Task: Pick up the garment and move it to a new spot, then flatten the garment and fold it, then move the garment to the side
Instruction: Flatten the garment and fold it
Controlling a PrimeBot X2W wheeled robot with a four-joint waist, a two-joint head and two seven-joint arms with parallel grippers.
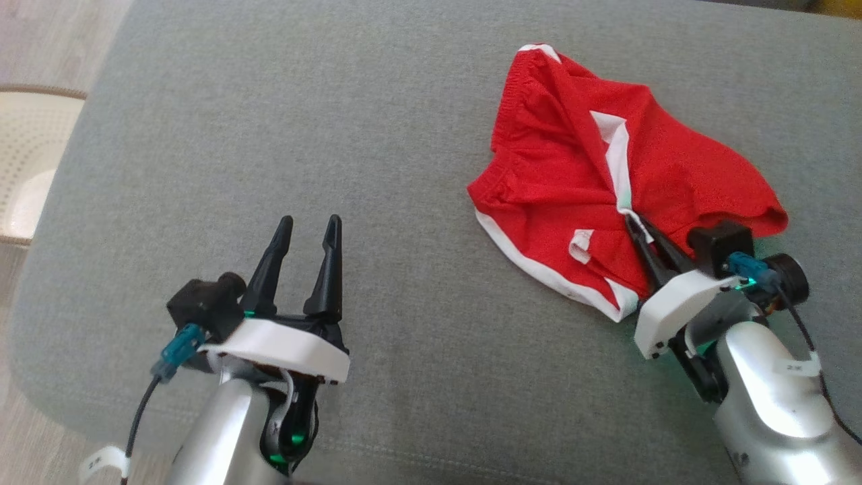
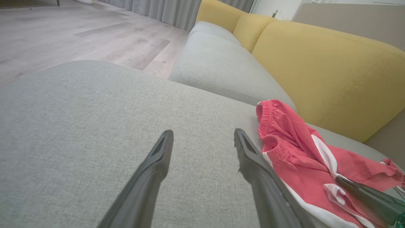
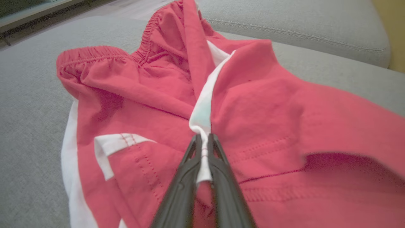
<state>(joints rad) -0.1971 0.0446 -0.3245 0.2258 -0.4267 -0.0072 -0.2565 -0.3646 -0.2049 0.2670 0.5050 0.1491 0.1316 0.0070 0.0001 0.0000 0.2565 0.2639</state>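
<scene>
The garment is a pair of red shorts with white trim, lying crumpled on the right of a grey cushion. My right gripper is shut on a white strip of the garment near its middle, the cloth pinched between the two dark fingers. My left gripper stands open over bare cushion to the left, well apart from the shorts. In the left wrist view the garment lies to the right of my left gripper, with the right gripper's fingers on it.
A yellow sofa back and a second grey seat cushion lie beyond the garment. Wooden floor spreads to the left. A pale perforated basket stands off the cushion's left edge.
</scene>
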